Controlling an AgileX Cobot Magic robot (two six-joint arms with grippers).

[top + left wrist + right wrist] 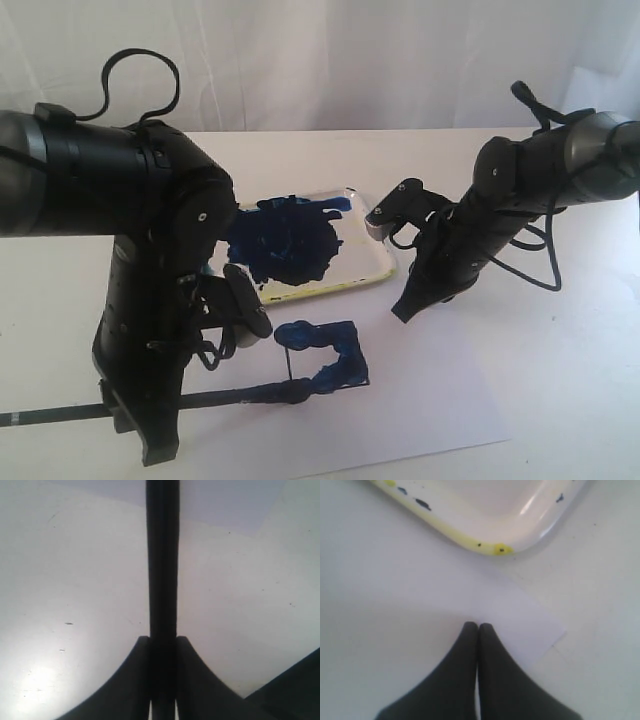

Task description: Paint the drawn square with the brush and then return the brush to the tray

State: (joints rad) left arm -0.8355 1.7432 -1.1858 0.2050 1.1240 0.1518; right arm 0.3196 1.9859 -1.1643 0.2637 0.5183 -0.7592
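Brush [215, 397] is clamped low in the left pincer [162, 645], laid nearly flat so its tip meets the half-blue square [325, 360] beside the tray [375, 272]. Near the tray, the right pincer [478, 630] is pressed together, empty.

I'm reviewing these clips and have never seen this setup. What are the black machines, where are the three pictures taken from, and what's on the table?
Two black robot arms work over a white table. The wide picture comes from a camera off the arms; the other two come from cameras on each wrist, looking past that arm's hand. The left hand is shut on the brush, a long black stick whose tip rests at the square drawn on paper, partly painted blue. Behind it lies the tray with a blue paint blot. The right hand is shut, holds nothing and points down at the paper's corner near the tray.
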